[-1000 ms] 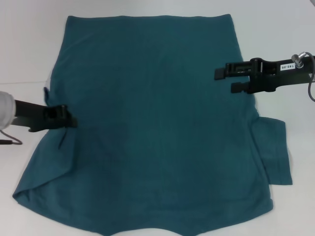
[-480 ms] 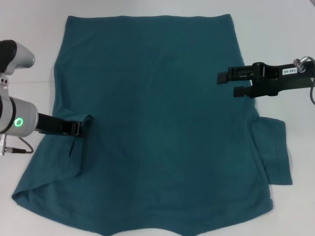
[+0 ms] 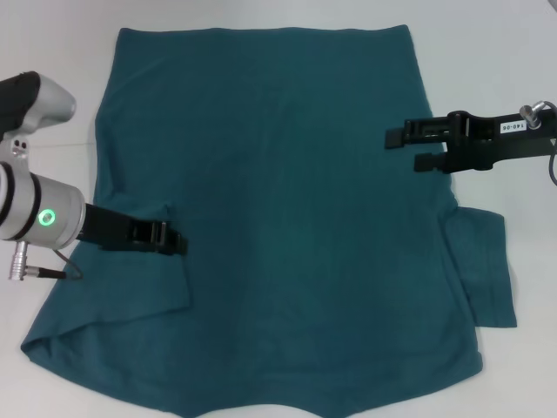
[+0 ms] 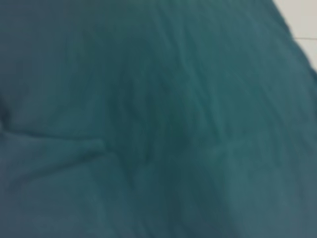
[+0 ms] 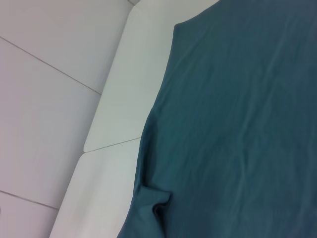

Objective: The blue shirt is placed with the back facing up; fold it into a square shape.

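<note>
A: What is on the robot's left?

B: The left gripper (image 3: 174,241), black and on a silver wrist, lies low over the left part of the dark teal-blue short-sleeved cotton shirt (image 3: 287,200). Its fingers are pressed together, pinching a fold of the left sleeve, and that flap lies drawn inward over the shirt's body.

A: And the shirt itself?

B: It is spread flat on the white table (image 3: 487,52), plain side up, hem far from the robot, collar end at the near edge. The left wrist view shows wrinkled teal cloth (image 4: 158,119) and a corner of white table.

A: The right side?

B: The right gripper (image 3: 402,148) hovers over the shirt's right edge, its two black fingers spread apart, holding nothing. The right sleeve (image 3: 483,270) lies flat, just nearer than it.
</note>
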Motion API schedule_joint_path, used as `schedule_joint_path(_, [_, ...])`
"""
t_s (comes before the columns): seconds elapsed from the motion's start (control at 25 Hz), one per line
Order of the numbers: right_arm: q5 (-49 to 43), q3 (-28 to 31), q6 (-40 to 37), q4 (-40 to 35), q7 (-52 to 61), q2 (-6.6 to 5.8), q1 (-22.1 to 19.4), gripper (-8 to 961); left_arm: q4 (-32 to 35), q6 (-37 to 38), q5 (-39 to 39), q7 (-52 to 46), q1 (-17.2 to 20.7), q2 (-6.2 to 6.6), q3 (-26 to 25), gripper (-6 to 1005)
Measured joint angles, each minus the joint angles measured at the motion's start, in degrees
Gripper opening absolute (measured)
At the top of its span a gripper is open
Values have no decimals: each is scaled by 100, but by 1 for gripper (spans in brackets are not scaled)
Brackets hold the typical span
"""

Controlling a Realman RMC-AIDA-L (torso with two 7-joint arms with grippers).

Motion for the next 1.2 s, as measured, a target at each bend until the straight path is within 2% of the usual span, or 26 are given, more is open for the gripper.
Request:
schedule_joint_path(0.08, [0,-3,6,-2,-24,1,6,928,31,313,-184,8,16,39,-287,62])
schedule_joint_path(0.32, [0,-24,64,-37,-177,4,-25,928,70,660,-587,62,380,174,-1335,307])
schedule_joint_path(0.52, [-5,-35,105,-67,-565,-1,-56,928,44,893,-1316,339,917,326,-1583,480])
schedule_joint_path(0.64, [-15,-35,74,-165,-1016,1,-87,928,34,1522,-1887,1252,1235,384,-1622,500])
schedule_joint_path(0.68, [-18,-35,55,-229,-1131,15,-114,928,35,1724,-2008,1624,1298,374,-1619,506])
schedule_joint_path(0.76, [-22,-34,40,-368,-1257,55,-181,928,62,2178,-2277,2608,1468,278,-1620,519])
schedule_joint_path(0.96, [-47,-33,30,-447,-1267,58,-270,928,183,2158,-2459,3580,1786,-158,-1599,537])
schedule_joint_path(1.08, [-73,-5,-115,-448,-1235,30,-285,928,54,2077,-2444,3609,1790,-217,-1561,548])
schedule_joint_path(1.2, [-350,23,-654,-581,-1092,-33,-309,928,-169,2086,-2442,3325,1744,-139,-1539,666])
